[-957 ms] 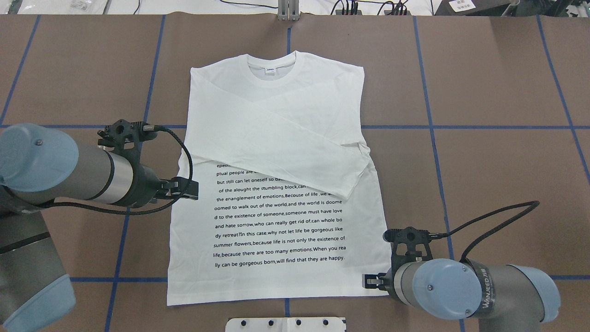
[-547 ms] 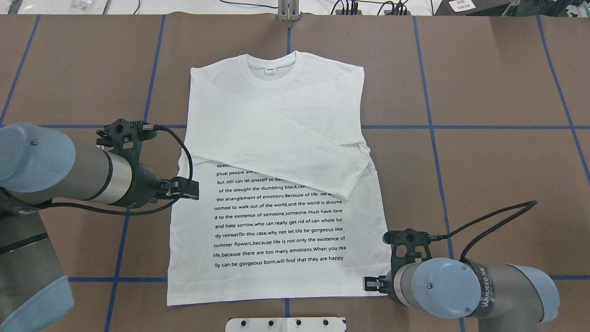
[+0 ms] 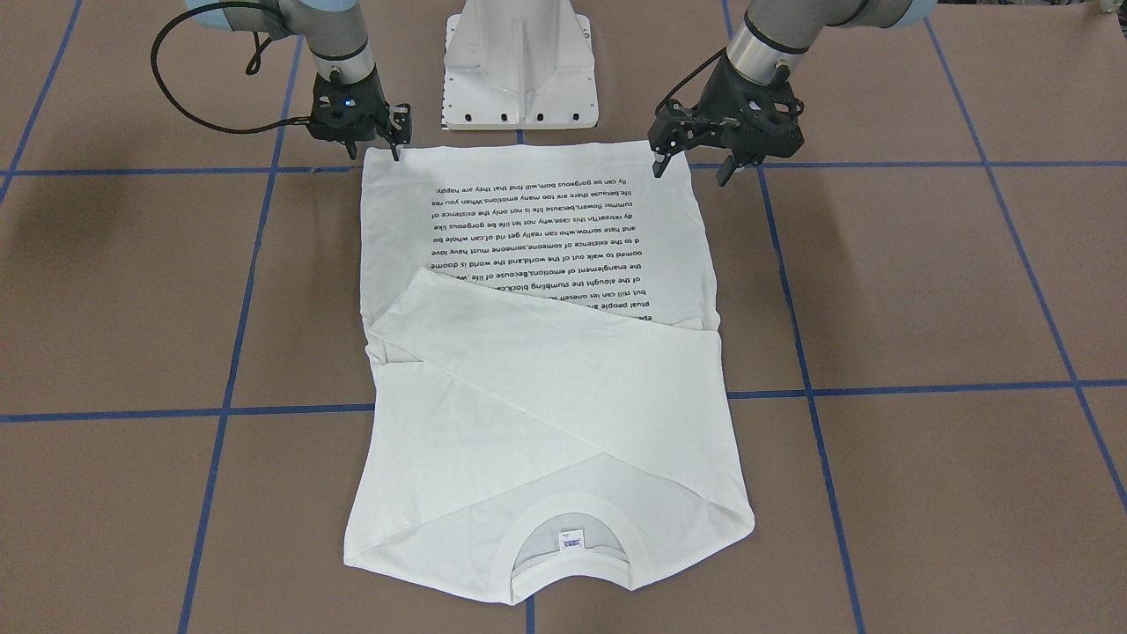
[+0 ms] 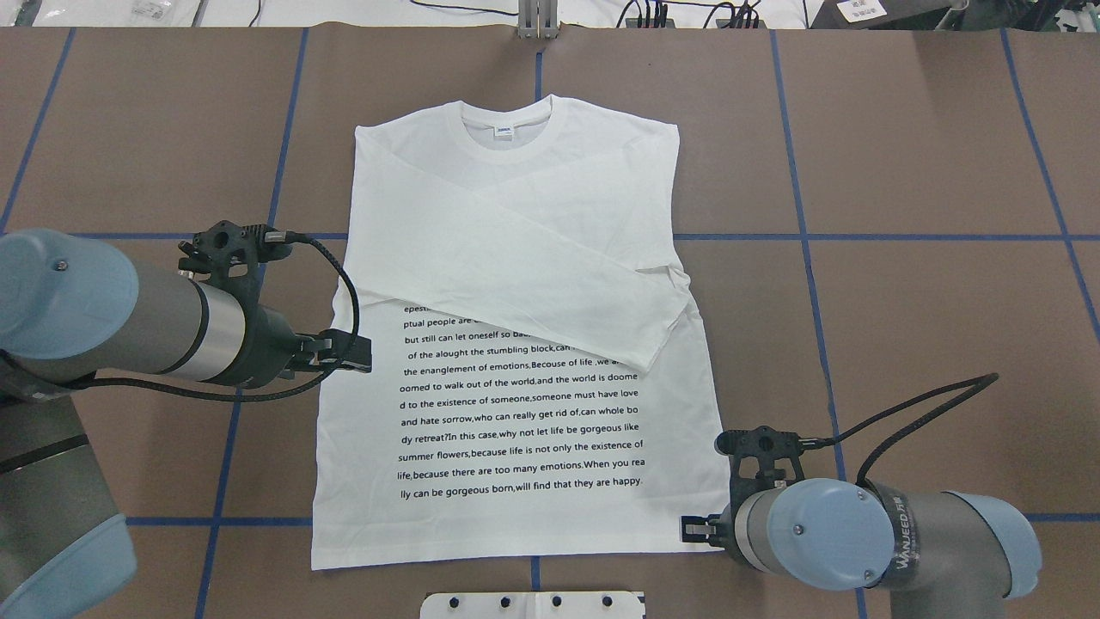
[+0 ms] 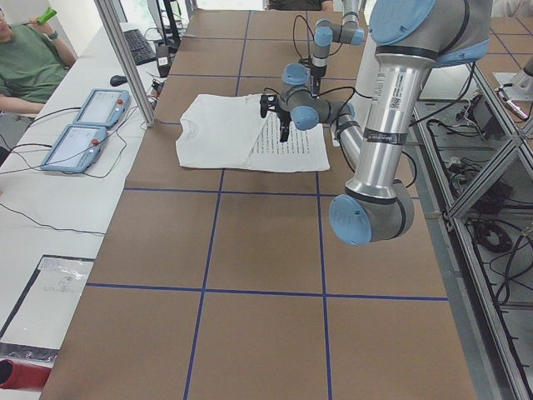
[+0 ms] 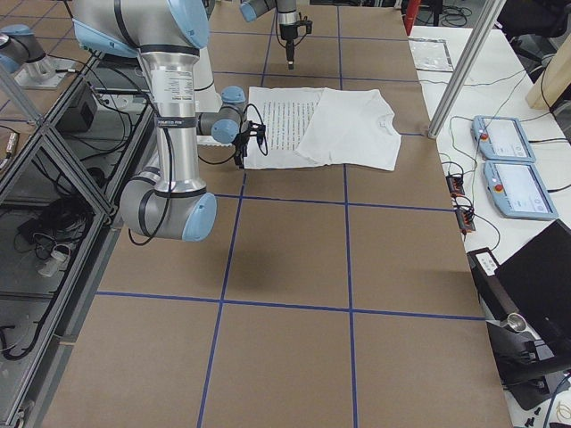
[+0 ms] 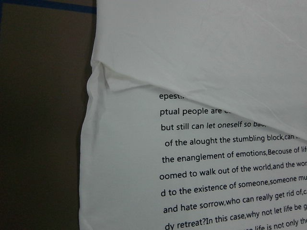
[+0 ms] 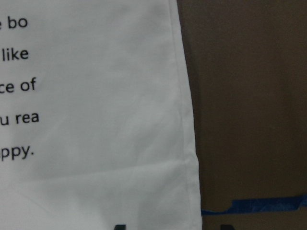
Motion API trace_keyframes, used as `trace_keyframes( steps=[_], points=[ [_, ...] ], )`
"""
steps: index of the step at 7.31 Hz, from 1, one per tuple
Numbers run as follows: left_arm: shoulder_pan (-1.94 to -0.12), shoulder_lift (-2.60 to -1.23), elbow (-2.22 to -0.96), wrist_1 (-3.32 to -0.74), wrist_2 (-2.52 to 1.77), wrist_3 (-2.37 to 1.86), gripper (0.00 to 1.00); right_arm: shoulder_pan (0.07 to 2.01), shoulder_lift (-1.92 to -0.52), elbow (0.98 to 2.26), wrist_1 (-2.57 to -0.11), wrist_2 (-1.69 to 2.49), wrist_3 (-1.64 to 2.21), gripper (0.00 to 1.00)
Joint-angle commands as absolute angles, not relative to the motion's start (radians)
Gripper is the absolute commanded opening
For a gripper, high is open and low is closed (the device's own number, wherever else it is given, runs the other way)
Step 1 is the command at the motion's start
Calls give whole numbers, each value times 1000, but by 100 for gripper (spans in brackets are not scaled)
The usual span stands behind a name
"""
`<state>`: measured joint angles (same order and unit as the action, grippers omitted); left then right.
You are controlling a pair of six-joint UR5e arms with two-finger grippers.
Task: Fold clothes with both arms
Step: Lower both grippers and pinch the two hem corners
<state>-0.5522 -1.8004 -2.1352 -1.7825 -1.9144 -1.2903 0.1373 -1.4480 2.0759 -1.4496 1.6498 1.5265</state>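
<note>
With the left gripper (image 4: 363, 353) and right gripper (image 4: 687, 529) both open at the T-shirt's (image 4: 516, 284) side edges, its hem corners are best pinched simultaneously and lifted evenly toward its collar (image 4: 509, 156).

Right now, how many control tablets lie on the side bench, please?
2: the first tablet lies by the metal post, the second tablet right beside it; others may be hidden.

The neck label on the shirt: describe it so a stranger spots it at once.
A white T-shirt lies flat on the brown table, sleeves folded across it. At the end opposite its black text block is the round collar, the neck label inside that ring. It is a tiny tag with blue marks, unlike that black print.
</note>
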Motion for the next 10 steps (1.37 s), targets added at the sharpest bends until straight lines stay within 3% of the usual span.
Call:
trace_keyframes(
  steps=[1, 3, 5, 7, 8, 10],
  points=[
    [-552, -1804, -2135, -1782, -1913, -1293, 100, 146, -1448, 2068, -1450, 1654, 1526, 73],
    [-552, -1805, -2135, -1782, -1913, -1295, 100, 153, -1448, 2066, -1450, 1672, 1526, 75],
    [-552, -1805, -2135, -1782, -1913, -1295, 100, 153, -1447, 2059, -1450, 1672, 1526, 69],
    [-552, -1805, -2135, -1782, -1913, -1295, 100, 155, -1447, 2060, -1450, 1678, 1526, 23],
    [-552, -1807, -2135, -1782, -1913, -1295, 100, 173, -1447, 2063, -1454, 1710, 1525, 10],
    [-552, -1807, -2135, -1782, -1913, -1295, 100, 175, -1445, 2063, -1456, 1718, 1525, 0]
  ],
)
